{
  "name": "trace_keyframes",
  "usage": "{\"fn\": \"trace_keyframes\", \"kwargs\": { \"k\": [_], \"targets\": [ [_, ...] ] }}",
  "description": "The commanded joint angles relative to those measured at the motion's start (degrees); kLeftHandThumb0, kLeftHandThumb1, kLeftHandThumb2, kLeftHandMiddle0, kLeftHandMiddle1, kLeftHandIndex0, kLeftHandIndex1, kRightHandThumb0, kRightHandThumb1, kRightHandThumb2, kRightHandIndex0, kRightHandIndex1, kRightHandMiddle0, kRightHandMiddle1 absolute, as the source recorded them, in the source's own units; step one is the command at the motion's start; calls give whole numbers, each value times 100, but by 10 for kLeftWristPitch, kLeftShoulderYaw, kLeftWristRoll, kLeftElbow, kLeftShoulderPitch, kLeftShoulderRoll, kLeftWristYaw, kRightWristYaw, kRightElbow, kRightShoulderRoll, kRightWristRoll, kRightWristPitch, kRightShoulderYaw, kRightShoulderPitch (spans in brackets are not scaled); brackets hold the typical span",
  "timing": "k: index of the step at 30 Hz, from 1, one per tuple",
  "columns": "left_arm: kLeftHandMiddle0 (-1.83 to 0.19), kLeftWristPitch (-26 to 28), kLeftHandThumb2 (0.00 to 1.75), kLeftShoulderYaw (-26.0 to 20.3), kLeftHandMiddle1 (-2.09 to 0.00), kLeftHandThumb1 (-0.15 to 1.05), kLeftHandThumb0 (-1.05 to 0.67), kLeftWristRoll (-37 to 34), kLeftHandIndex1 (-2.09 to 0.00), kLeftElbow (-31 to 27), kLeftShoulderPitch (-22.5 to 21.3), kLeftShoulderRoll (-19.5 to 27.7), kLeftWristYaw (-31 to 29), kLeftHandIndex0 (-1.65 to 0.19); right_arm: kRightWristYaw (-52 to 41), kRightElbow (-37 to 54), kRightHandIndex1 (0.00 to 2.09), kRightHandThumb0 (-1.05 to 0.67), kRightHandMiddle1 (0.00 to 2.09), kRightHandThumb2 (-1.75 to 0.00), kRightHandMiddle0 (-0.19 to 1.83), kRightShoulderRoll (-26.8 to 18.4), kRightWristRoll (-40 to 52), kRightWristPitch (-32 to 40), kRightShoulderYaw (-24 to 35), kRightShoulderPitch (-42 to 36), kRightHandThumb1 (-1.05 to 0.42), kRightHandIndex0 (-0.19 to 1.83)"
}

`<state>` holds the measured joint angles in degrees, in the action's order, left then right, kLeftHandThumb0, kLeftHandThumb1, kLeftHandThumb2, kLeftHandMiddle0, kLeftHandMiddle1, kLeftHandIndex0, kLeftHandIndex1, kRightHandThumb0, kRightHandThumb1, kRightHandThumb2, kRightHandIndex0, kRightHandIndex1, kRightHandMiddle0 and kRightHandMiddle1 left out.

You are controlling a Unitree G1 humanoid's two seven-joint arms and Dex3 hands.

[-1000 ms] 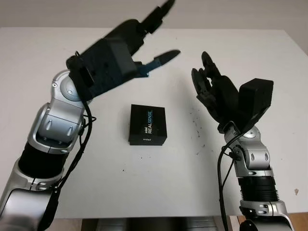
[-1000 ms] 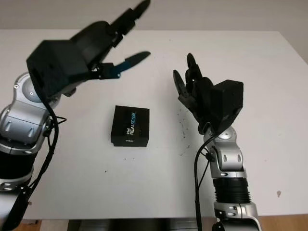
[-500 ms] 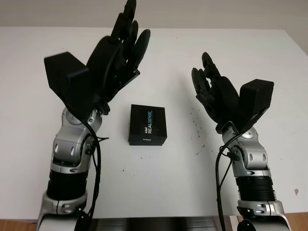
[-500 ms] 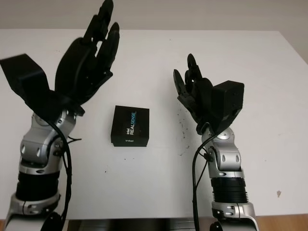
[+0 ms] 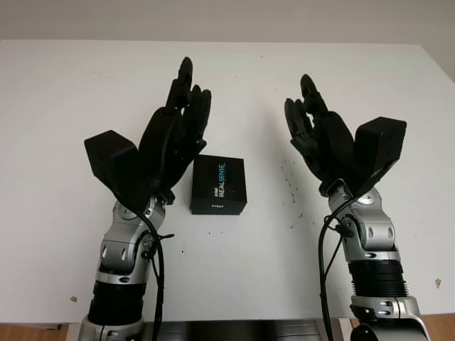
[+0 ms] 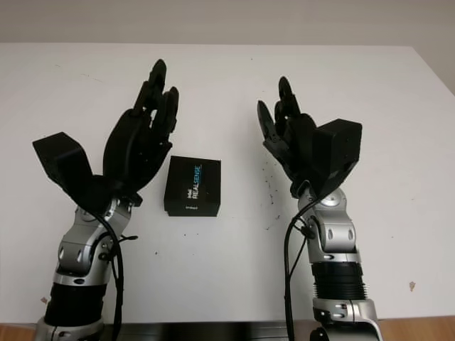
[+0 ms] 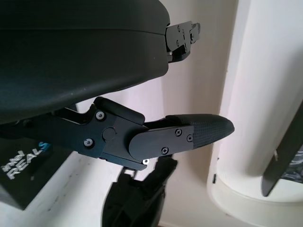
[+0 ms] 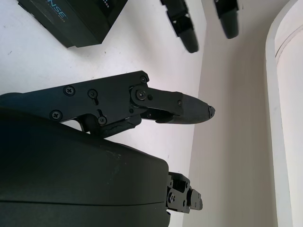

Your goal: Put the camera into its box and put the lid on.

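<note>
Nearest the viewer, two silver-jointed arms rise from the near edge of the white table [image 5: 64, 85], one at the left and one at the right. Between them, on the table's middle, lies the box [image 5: 217, 185], black, closed, its lid printed with "REALSENSE", flat on the surface and touched by neither hand. The left hand [image 5: 174, 138] stands raised just left of the box, palm toward it, its fingers [image 5: 186, 78] extended upward and released, holding nothing. The right hand [image 5: 320, 138] stands raised well to the right of the box, palm toward the centre, likewise released and holding nothing. A scatter of small dark specks [image 5: 293, 186] marks the table between the box and the right hand. The box's corner also shows in the left wrist view [image 7: 19, 175] and the right wrist view [image 8: 71, 19]. Beyond the hands the table runs to its far edge.
</note>
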<state>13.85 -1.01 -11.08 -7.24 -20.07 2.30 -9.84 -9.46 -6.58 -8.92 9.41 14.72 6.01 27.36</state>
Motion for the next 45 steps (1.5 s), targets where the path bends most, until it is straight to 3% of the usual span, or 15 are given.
{"fn": "trace_keyframes", "kwargs": {
  "k": [1, 5, 10, 18, 22, 25, 27, 33, 41, 43, 45],
  "targets": [
    [19, 10, 61, 9, 0, 105, -66, 12, 0, -3, 7, 10, -1, 19, 1, 11, 6, -51, 6, -48, -14, -4, -3, -1, 0, -7, -105, -16],
    [19, 43, 68, 27, 0, 105, -67, 51, 0, 1, 10, 34, 4, 19, -1, 16, 6, -52, 6, -48, -14, -3, -1, -1, 0, -11, -105, -16],
    [19, 44, 70, 37, 0, 105, -69, 78, 0, 23, 10, 40, 10, 19, 0, 24, 5, -52, 6, -46, -14, -2, 3, 7, 2, -17, -105, -16],
    [19, -22, 71, 72, 0, 105, -65, 165, 0, 80, 10, 51, 41, 19, -7, 40, 5, -52, 5, -45, -14, -7, 5, 20, 0, -28, -105, -16],
    [19, -43, 60, 125, 0, 105, -62, 300, 0, 96, 17, 89, 98, 19, -10, 43, 6, -52, 6, -45, -13, -7, 5, 17, 3, -31, -105, -15],
    [19, -13, 48, 222, 0, 105, -58, 538, 0, 120, 3, 158, 167, 19, -8, 51, 6, -52, 6, -45, -12, -7, 5, 25, 3, -32, -105, -14],
    [19, 13, 43, 262, 0, 105, -56, 649, 0, 136, -3, 179, 199, 19, -9, 54, 6, -52, 6, -44, -12, -8, 8, 29, 5, -32, -105, -14],
    [19, 86, 23, 309, 0, 105, -49, 828, 0, 167, -19, 184, 238, 19, -22, 63, 6, -51, 6, -46, -12, -13, 11, 24, 4, -36, -105, -14],
    [19, 89, 15, 324, 0, 105, -52, 902, 0, 150, -29, 199, 190, 19, -21, 64, 6, -51, 5, -47, -12, -9, 16, 22, 4, -35, -105, -14],
    [19, 63, 22, 310, 0, 105, -52, 875, 0, 137, -27, 201, 194, 19, -16, 68, 6, -52, 6, -47, -12, -5, 17, 26, 3, -35, -105, -14],
    [19, 18, 30, 273, 0, 105, -51, 799, 0, 113, -19, 199, 208, 19, -13, 73, 6, -55, 6, -46, -12, -2, 19, 27, 2, -37, -105, -14]
  ]
}}
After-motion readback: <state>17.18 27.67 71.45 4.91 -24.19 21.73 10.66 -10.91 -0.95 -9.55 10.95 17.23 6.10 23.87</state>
